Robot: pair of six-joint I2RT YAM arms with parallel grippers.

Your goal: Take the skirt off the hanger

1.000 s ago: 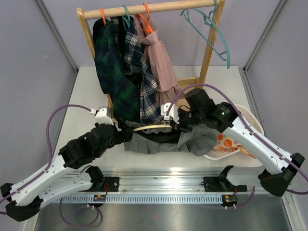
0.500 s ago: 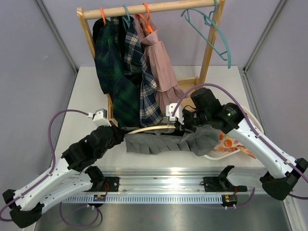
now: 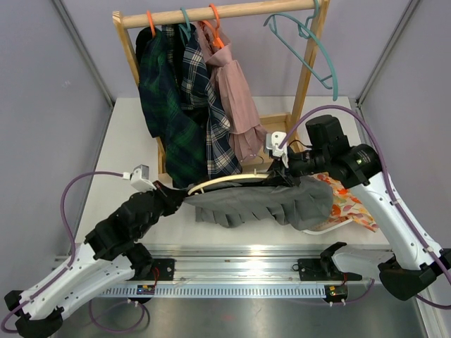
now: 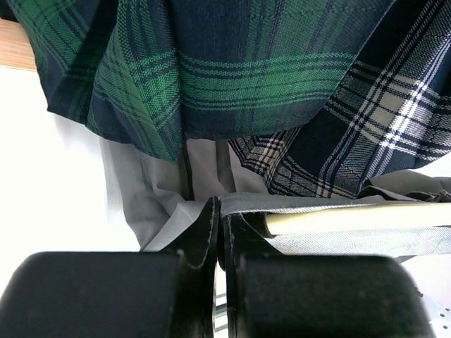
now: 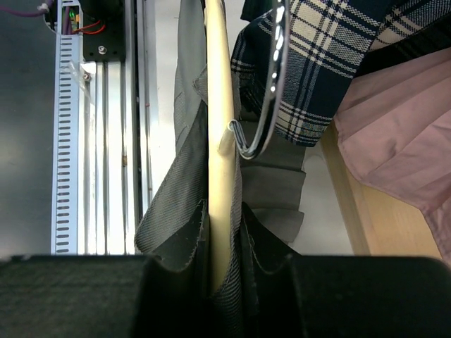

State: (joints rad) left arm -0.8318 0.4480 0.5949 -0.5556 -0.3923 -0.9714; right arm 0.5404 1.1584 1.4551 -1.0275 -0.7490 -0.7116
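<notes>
Seen from overhead, we hold a cream hanger (image 3: 218,184) tilted above the desk (image 3: 127,141). Its long axis runs from 9 o'clock to 3 o'clock and rises a little at the 3 o'clock end. The grey pleated skirt (image 3: 261,204) is draped over it and sags toward 6 o'clock, its right part bunched near a patterned cloth. The left tool (image 3: 180,196) sits at the 9 o'clock end. Its wrist view shows the jaws pressed nearly together, apparently pinching the skirt's waistband edge just beside the bar's tip. The right tool (image 3: 282,167) sits at the 3 o'clock end, clamped on the bar with grey fabric folded on either side. We judge that the skirt must slide off along this axis, so each arm is placed to pull toward its own side. Plaid clothes (image 3: 176,105) on the rack (image 3: 211,13) hang close by at 12 o'clock.
</notes>
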